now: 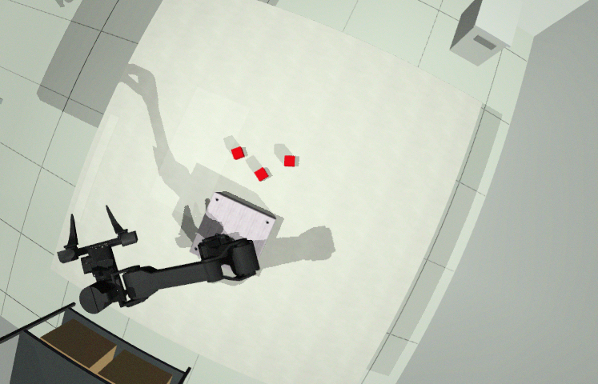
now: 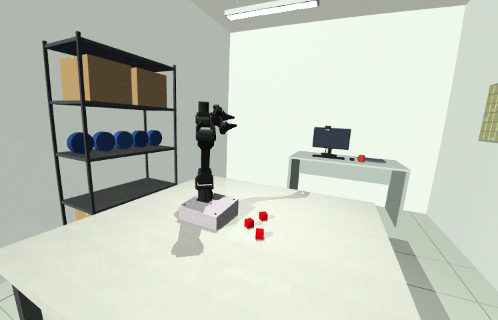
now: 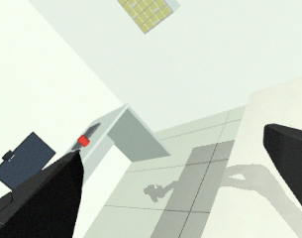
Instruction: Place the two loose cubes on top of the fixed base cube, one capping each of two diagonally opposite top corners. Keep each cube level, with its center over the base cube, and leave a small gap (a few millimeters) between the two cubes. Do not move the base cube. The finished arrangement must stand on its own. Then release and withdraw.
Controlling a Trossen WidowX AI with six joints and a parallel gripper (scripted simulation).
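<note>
Wide-open, empty tool; bring above red cubes, align squarely with a loose one, descend without nudging neighbours
</note>
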